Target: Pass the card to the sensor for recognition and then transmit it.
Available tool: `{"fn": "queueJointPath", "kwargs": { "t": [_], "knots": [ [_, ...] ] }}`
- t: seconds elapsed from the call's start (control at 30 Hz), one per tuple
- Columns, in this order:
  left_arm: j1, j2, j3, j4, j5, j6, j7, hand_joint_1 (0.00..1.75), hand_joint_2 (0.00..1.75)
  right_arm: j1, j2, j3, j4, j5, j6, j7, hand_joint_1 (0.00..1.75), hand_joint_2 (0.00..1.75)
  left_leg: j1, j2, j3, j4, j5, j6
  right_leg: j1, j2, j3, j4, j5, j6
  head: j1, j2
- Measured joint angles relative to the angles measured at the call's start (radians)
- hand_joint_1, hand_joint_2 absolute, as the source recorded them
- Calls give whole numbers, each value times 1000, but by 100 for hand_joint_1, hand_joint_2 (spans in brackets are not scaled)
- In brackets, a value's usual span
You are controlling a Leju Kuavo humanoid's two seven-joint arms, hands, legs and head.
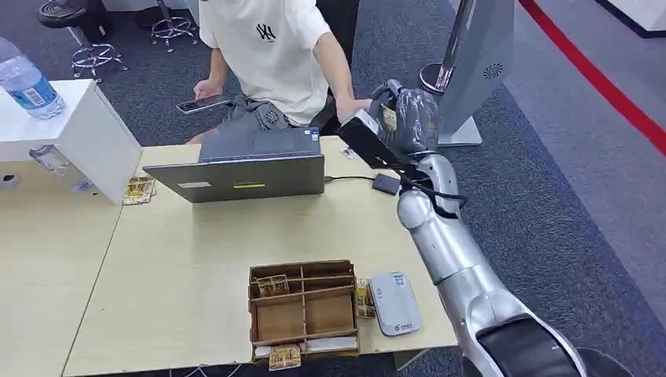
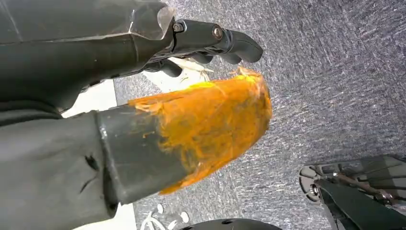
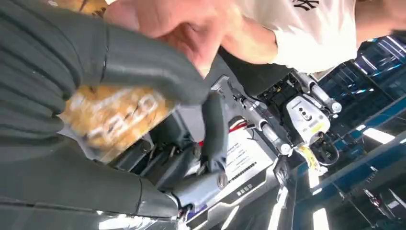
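1. Head view takes in the pale wooden surface (image 1: 188,259), running from the near edge up to the seated person.
2. Behind it sits the person (image 1: 271,55) in a white T-shirt, one hand on a phone (image 1: 203,103), the other reaching toward the robot's raised hand.
3. A grey laptop (image 1: 251,166) stands open at the far edge of the surface, its back turned to the robot.
4. The silver right arm (image 1: 455,251) stretches up from the near right corner, past the surface's right edge.
5. Near the front edge lies a brown compartment tray (image 1: 304,308), with cards in its far left compartment and more beside it.
6. The right hand (image 1: 404,114) is up by the person's hand, its dark fingers (image 3: 143,67) curled around the card (image 3: 112,117), which is yellow-brown and printed; the person's hand touches it there.
7. A white card sensor (image 1: 395,302) rests flat just right of the tray.
8. The left hand (image 2: 158,96) hangs over grey carpet, its thumb smeared orange, its fingers (image 2: 225,40) held open with nothing between them.
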Motion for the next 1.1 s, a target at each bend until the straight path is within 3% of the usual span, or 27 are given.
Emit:
{"fn": "queueJointPath", "kwargs": {
  "t": [0.27,0.3,0.5,0.67,0.77,0.97,1.1],
  "knots": [
    [0,0,0,0,1,0,0,0,0,8,8,0,-7,8,-10,2,0,175,0,0,0,0,0,0,0,0,0,0,0,0,0,0],
    [0,0,0,0,2,0,0,0,0,13,10,0,-14,2,-10,-1,0,0,0,0,0,0,0,0,0,0,0,0,0,0,0,0],
    [0,0,0,0,8,1,0,0,0,77,20,-1,-110,-95,2,-51,0,0,0,0,0,0,0,0,0,0,0,0,0,0,0,0],
    [1,0,0,0,29,6,0,0,0,186,34,5,-286,-335,134,-121,0,0,0,0,-1,0,0,0,0,0,0,0,-1,0,0,0],
    [2,0,1,0,44,12,0,0,0,252,37,26,-397,-491,253,-142,0,0,0,-1,-1,0,0,0,0,-1,-1,0,-1,0,0,0],
    [2,0,15,0,63,18,-11,0,0,378,29,81,-582,-840,592,-183,0,0,0,-1,-1,0,0,0,0,-1,-1,0,-1,0,0,0],
    [2,2,21,0,69,23,-12,0,0,437,0,119,-639,-953,804,-206,0,0,0,-1,-1,0,0,0,0,-1,-1,0,-1,0,0,0]
  ]
}}
